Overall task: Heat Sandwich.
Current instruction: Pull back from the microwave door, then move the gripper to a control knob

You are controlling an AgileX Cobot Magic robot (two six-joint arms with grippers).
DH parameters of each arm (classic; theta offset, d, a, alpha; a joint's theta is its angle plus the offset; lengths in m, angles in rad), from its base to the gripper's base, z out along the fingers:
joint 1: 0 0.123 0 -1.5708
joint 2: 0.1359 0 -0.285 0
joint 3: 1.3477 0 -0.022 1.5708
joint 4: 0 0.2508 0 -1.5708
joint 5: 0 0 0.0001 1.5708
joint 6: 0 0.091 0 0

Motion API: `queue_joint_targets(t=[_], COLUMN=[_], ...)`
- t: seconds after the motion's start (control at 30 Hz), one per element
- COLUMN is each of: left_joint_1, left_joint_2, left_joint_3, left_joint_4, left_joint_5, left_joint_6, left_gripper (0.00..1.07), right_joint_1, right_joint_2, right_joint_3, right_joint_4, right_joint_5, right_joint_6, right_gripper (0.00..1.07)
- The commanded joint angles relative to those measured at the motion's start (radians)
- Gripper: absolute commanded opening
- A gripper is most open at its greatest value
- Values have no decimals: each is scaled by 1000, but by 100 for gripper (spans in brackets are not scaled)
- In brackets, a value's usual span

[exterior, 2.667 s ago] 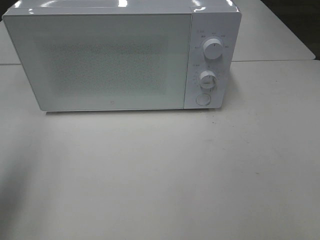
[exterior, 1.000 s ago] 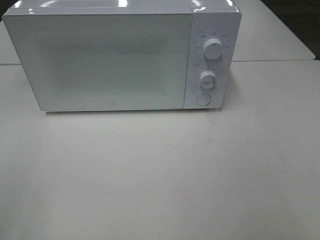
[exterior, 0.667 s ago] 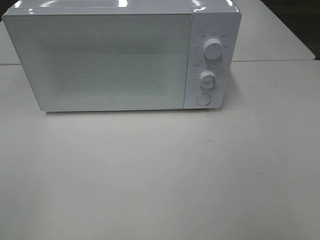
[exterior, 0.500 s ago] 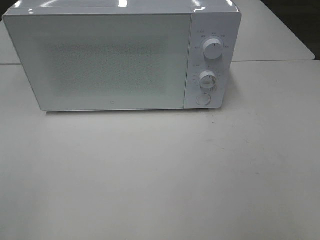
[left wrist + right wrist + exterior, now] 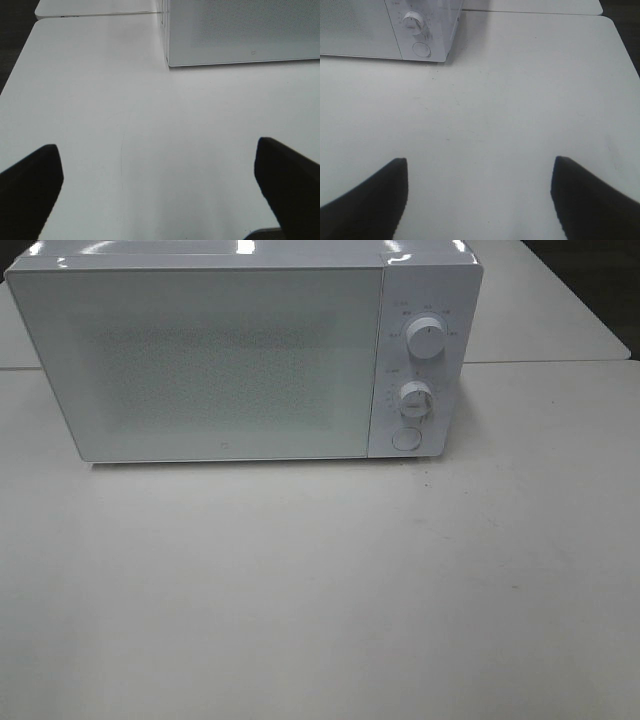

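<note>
A white microwave (image 5: 240, 355) stands at the back of the table with its door shut, two dials (image 5: 425, 338) and a round button (image 5: 405, 439) on its right panel. The sandwich is out of view. My left gripper (image 5: 157, 187) hangs open over bare table, short of the microwave's (image 5: 240, 32) front left corner. My right gripper (image 5: 477, 197) is open too, over bare table, short of the microwave's (image 5: 385, 27) control panel (image 5: 417, 30). Neither gripper holds anything, and neither shows in the exterior high view.
The white table (image 5: 320, 580) runs from the microwave toward the camera. A seam (image 5: 545, 362) joins it to another table behind. Dark floor lies beyond the table's left edge (image 5: 17, 60) and right edge (image 5: 622, 45).
</note>
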Motion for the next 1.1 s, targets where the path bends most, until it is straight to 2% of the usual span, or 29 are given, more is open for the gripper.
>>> queue_joint_targets(t=[0.03, 0.7, 1.1], left_joint_1=[1, 1, 1], left_joint_2=[-30, -30, -30], left_joint_3=[1, 1, 1], left_joint_4=[-3, -3, -3], left_joint_5=[-7, -7, -7], left_joint_6=[-5, -5, -5], left_gripper=[104, 104, 104], right_joint_1=[-4, -4, -4], right_joint_2=[-26, -17, 154], right_joint_3=[1, 1, -31], right_joint_4=[0, 16, 37], right_joint_5=[-12, -13, -142], right_joint_6=[0, 0, 0], right_gripper=[76, 76, 76])
